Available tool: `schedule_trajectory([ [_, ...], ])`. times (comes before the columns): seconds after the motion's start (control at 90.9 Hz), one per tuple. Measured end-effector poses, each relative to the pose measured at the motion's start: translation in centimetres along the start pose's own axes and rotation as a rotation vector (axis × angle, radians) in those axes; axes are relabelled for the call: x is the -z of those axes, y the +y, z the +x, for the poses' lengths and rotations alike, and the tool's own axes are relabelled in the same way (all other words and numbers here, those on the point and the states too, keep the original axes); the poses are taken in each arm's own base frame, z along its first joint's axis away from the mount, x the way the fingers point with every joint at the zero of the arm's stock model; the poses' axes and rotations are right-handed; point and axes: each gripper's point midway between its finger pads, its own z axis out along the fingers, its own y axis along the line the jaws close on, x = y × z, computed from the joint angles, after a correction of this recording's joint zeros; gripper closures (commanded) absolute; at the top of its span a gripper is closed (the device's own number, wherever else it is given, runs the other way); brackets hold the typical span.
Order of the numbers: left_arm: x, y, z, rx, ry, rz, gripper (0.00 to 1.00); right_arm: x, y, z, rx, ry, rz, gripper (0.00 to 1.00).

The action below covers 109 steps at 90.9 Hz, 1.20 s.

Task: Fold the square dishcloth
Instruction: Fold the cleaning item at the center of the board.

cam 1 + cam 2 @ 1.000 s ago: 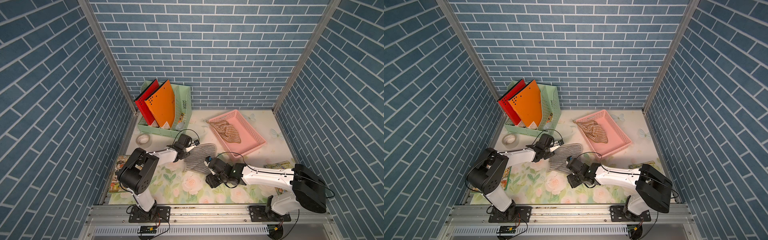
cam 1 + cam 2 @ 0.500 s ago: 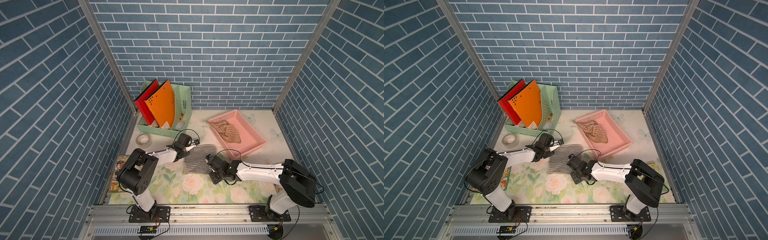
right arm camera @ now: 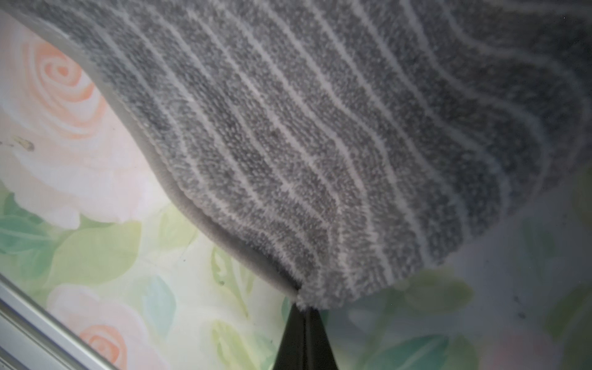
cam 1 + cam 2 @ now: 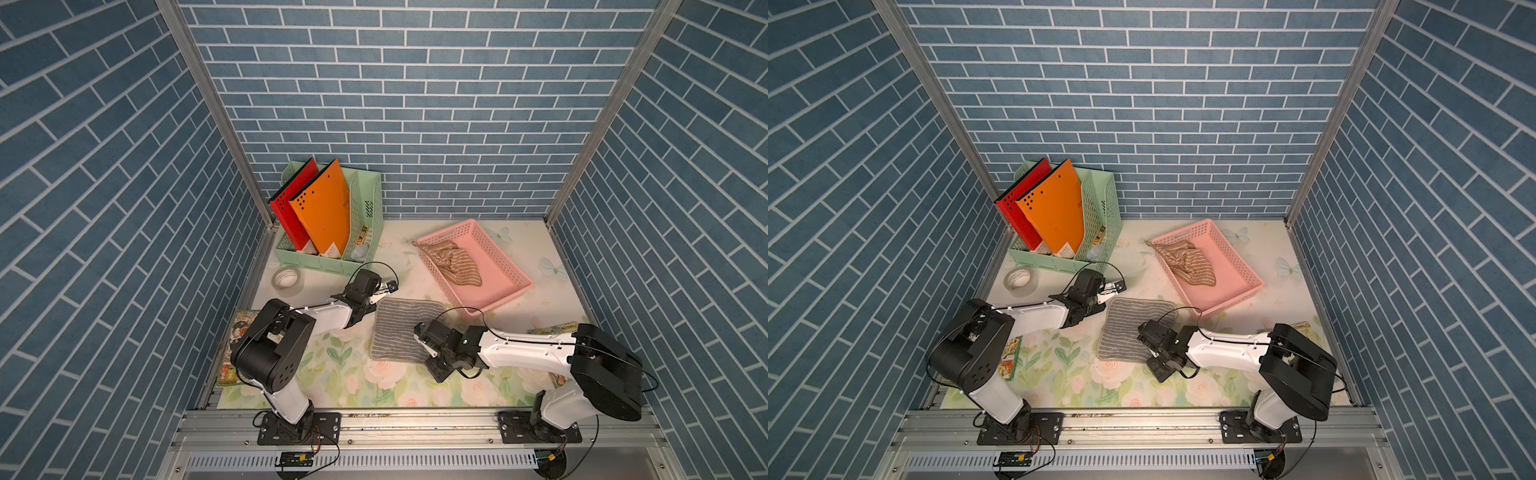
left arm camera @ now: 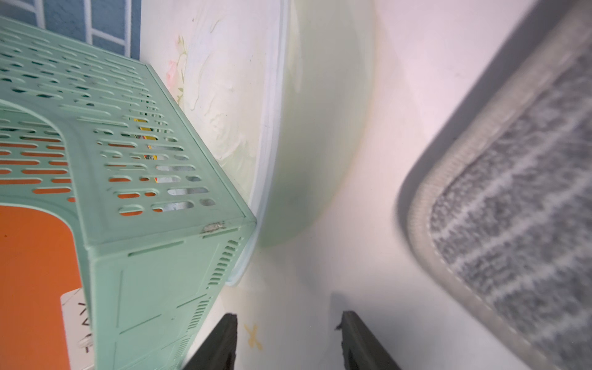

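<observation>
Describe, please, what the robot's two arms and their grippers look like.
Both arms match: the left arm and right arm have white link shells between bulky black joint housings. A thin black cable loops near each wrist. The left gripper and right gripper have slim fingers, dark at the tips.

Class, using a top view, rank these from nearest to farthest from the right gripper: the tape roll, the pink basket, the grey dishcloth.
Measured from the right gripper:
1. The grey dishcloth, pinched at its corner by the shut jaws.
2. The pink basket, just beyond, toward the back wall.
3. The tape roll, far across on the left arm's side.
</observation>
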Motion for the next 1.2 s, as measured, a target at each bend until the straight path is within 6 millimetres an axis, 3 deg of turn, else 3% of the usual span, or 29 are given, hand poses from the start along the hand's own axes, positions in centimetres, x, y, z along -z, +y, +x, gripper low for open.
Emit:
schedule_trajectory([
  [0.121, 5.1, 0.8, -1.9, -0.014, -0.134, 0.07, 0.15, 0.2, 0.7, -1.0, 0.04, 0.002, -0.018, 1.0],
  [0.209, 8.4, 0.5, -3.2, -0.039, -0.221, 0.159, 0.14, 0.8, 1.2, -2.1, 0.056, -0.011, -0.051, 1.0],
  [0.297, 10.9, -2.0, -3.1, -0.1, -0.271, 0.296, 0.16, 1.6, 1.6, -2.9, 0.052, -0.022, -0.103, 1.0],
  [0.374, 12.1, -5.4, -1.4, -0.155, -0.262, 0.439, 0.17, 2.4, 1.1, -3.3, 0.029, -0.031, -0.143, 1.0],
  [0.484, 12.9, -9.8, 1.3, -0.217, -0.227, 0.604, 0.19, 3.7, 0.4, -3.9, -0.021, -0.052, -0.199, 1.0],
  [0.594, 13.3, -12.2, 2.5, -0.266, -0.219, 0.695, 0.21, 4.4, 0.0, -4.3, -0.048, -0.063, -0.254, 1.0],
  [0.924, 13.9, -15.4, 0.8, -0.452, -0.29, 0.774, 0.27, 5.6, -1.4, -5.0, -0.139, -0.078, -0.364, 1.0],
  [1.199, 11.8, -15.8, 0.8, -0.501, -0.272, 0.727, 0.37, 6.3, -2.0, -5.4, -0.164, -0.1, -0.387, 1.0],
])
